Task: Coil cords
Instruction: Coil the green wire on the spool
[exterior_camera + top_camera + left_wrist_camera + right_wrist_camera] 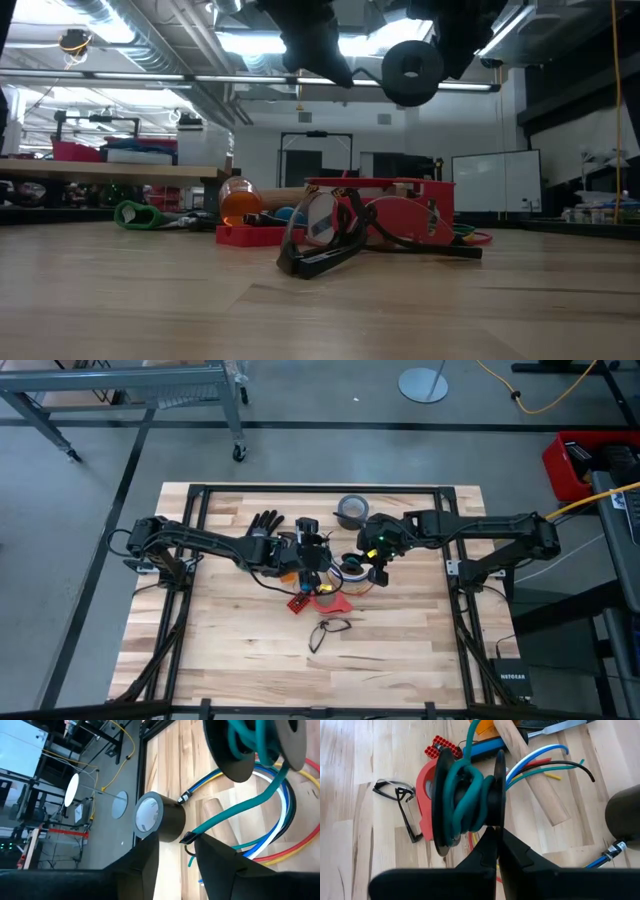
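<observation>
**Winding the Cord onto the Spool**

Pale wooden planks form the worktop [230, 650], which sits inside a black frame on a grey workshop floor.

Nearest the front edge lie safety glasses [328, 631]. Behind them is a red tape holder [330, 598]. Beyond it, at the centre, a black spool [467, 802] hangs above the worktop. The right gripper [496, 834] is clamped shut on the spool's rim, and a teal cord [465, 800] is wrapped around its core. The left gripper [176, 851] is just beside the spool, fingers narrowly parted and holding nothing. The remaining cords [272, 815], blue, white, yellow and red, lie fanned on the worktop beneath the spool, over a wooden handle [532, 775]. A grey roll of tape [351, 510] stands farther back.

Recommended procedure, as a judgement:
- Keep the spool steady.
- Take the loose teal length near the spool.
- Lay each turn between the flanges under light tension.
- Avoid snagging the other cords.
</observation>
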